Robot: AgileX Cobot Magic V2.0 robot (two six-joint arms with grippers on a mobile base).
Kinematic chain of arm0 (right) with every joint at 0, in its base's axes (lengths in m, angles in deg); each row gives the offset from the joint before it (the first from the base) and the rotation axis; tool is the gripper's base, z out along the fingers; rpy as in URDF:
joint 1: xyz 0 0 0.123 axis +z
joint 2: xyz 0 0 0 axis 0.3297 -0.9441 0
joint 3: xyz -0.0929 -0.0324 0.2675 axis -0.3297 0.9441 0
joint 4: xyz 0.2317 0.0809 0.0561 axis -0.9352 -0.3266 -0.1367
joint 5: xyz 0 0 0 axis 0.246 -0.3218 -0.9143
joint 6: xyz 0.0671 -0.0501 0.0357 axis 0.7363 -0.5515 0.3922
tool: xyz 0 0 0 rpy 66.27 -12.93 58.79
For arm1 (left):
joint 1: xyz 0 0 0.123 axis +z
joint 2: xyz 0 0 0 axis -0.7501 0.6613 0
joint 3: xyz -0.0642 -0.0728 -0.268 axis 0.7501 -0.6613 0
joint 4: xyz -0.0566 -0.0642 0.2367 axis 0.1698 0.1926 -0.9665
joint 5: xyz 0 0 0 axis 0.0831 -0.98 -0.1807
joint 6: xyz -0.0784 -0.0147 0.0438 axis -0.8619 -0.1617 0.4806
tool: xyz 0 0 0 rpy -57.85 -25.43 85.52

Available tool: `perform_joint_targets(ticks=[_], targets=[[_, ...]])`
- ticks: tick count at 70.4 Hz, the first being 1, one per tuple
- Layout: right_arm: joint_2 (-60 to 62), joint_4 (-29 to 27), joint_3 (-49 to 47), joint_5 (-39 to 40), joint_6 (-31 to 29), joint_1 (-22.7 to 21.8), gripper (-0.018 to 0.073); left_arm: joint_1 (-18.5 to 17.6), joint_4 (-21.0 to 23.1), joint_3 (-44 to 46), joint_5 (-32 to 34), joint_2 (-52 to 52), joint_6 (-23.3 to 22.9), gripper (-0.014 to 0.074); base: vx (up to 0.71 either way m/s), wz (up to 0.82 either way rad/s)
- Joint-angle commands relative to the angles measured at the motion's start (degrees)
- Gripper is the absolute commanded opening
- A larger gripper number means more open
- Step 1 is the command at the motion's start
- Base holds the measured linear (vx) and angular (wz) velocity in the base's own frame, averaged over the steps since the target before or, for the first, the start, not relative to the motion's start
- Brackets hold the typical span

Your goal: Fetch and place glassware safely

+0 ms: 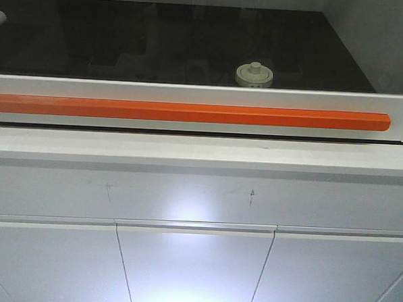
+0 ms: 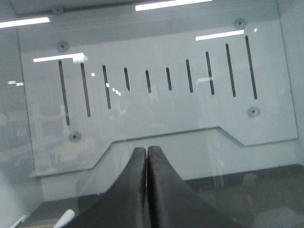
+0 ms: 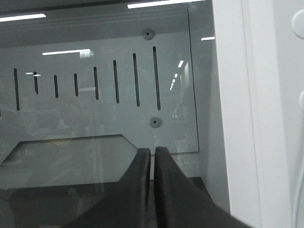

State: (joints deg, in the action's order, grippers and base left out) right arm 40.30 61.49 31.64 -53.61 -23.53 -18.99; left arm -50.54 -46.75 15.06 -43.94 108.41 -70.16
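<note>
Not much progress to report yet, folks. Closest in, our left claw (image 2: 147, 152) has its fingers pressed together on nothing, and our right claw (image 3: 152, 153) is pinched down to a sliver of a gap, also empty. Just ahead of both claws there's a glass sash (image 1: 160, 40) full of ceiling-light reflections, and it looks pulled down to the orange handle bar (image 1: 190, 112). The glass jar (image 1: 254, 74) sits beyond that pane on the dark floor of the hood, lid on, upright, well clear of either claw and out of both wrist views. Farthest off is the slotted back panel (image 2: 156, 109). So we reckon everything's left: open the sash, reach, grab, carry, set down.
</note>
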Motion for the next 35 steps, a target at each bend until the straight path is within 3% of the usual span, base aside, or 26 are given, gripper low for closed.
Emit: perform_joint_targets(ticks=[1,17,35], targets=[[-6.47,0.10,-5.60,1.24,-0.46,-0.04,-0.0003,-0.09,0.10,4.85,4.59,6.74,-0.02,-0.0007,0.00,0.00],[-20.22,0.16,-6.93,2.52,-0.46,-0.04,-0.0003,-0.09,0.22,6.12,8.23,16.36,-0.14,-0.0007,0.00,0.00],[-33.94,0.30,-6.80,9.42,-0.41,0.10,-0.0003,-0.09,0.22,5.94,5.35,23.25,-0.20,-0.0007,0.00,0.00]])
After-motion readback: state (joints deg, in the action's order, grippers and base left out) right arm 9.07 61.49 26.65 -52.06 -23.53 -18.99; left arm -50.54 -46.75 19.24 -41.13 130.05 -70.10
